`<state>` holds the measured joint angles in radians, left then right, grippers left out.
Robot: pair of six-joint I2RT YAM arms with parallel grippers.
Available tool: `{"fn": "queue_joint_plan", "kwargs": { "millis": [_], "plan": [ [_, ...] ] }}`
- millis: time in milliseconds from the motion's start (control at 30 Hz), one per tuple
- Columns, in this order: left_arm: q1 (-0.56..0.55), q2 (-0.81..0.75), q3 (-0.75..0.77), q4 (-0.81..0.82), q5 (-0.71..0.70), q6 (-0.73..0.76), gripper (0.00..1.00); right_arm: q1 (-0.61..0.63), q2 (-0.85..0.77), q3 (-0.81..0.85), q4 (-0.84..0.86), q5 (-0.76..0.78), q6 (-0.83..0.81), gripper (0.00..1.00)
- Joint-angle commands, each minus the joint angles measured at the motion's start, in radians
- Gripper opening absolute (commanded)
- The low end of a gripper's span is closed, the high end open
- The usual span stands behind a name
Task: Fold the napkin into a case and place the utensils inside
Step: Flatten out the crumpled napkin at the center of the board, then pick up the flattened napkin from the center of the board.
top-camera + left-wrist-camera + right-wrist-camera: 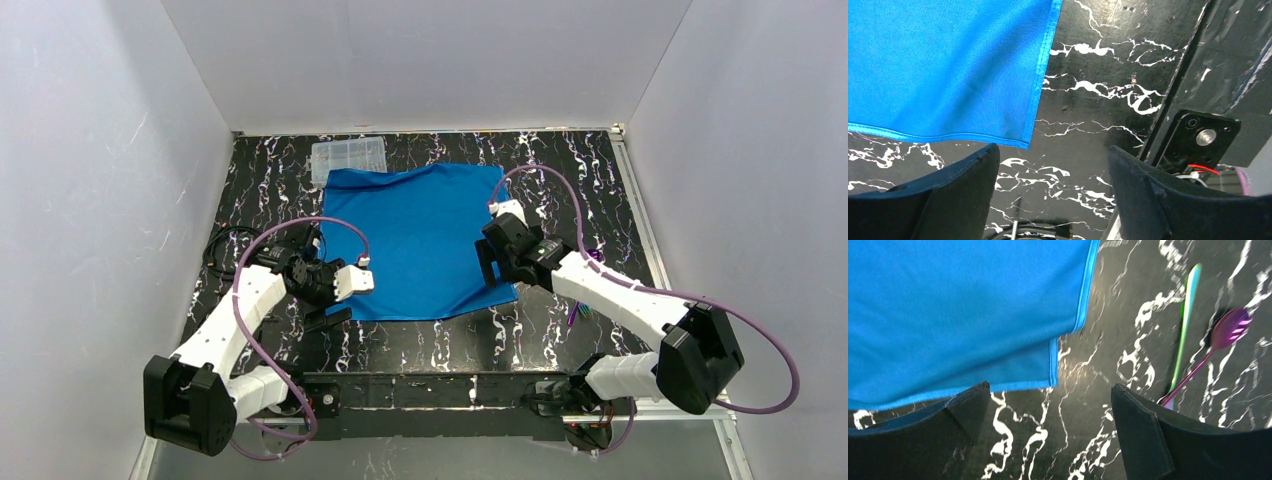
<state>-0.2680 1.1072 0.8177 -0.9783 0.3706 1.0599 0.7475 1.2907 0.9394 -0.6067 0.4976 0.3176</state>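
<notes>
The napkin (420,240) lies on the table (560,180), folding hardly begun (two layers show at one corner); the utensils (1184,330) lie beside it, outside. Left tool (1053,160) and right tool (1050,390) hang spread, empty, by its near corners.

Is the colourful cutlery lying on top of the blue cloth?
No, the utensils lie on the bare black table, beside the napkin, not on it.
</notes>
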Motion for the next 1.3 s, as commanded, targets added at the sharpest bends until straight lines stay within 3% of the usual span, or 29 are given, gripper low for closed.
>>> {"fn": "queue_joint_plan", "kwargs": {
  "millis": [0,133,333,467,600,733,867,933,1000,1067,1200,1267],
  "plan": [
    [-0.001,0.044,-0.028,0.003,-0.021,0.089,0.74,0.003,0.0,-0.058,-0.011,-0.081,0.131,0.99],
    [0.0,0.078,-0.103,0.119,-0.073,0.132,0.73,-0.014,0.03,-0.099,0.042,-0.076,0.153,0.99],
    [-0.001,0.142,-0.144,0.239,-0.12,0.158,0.74,-0.104,0.088,-0.139,0.131,-0.188,0.144,0.96],
    [0.0,0.162,-0.153,0.287,-0.125,0.172,0.75,-0.138,0.112,-0.185,0.182,-0.25,0.168,0.9],
    [0.001,0.18,-0.16,0.338,-0.136,0.166,0.69,-0.146,0.105,-0.234,0.236,-0.277,0.193,0.82],
    [0.0,0.203,-0.156,0.323,-0.123,0.164,0.63,-0.155,0.105,-0.279,0.277,-0.321,0.2,0.69],
    [-0.001,0.226,-0.16,0.336,-0.149,0.17,0.59,-0.157,0.107,-0.306,0.285,-0.305,0.205,0.43],
    [0.0,0.244,-0.16,0.352,-0.165,0.174,0.53,-0.16,0.112,-0.306,0.274,-0.294,0.215,0.2],
    [0.0,0.263,-0.155,0.365,-0.172,0.163,0.44,-0.16,0.116,-0.301,0.257,-0.293,0.224,0.07],
    [0.0,0.276,-0.146,0.377,-0.174,0.151,0.35,-0.16,0.106,-0.303,0.244,-0.293,0.232,0.02],
    [-0.001,0.282,-0.121,0.388,-0.169,0.129,0.08,-0.16,0.044,-0.299,0.194,-0.273,0.24,0.01],
    [0.0,0.271,-0.103,0.375,-0.16,0.115,0.02,-0.16,0.004,-0.283,0.149,-0.261,0.238,0.01]
  ]
}}
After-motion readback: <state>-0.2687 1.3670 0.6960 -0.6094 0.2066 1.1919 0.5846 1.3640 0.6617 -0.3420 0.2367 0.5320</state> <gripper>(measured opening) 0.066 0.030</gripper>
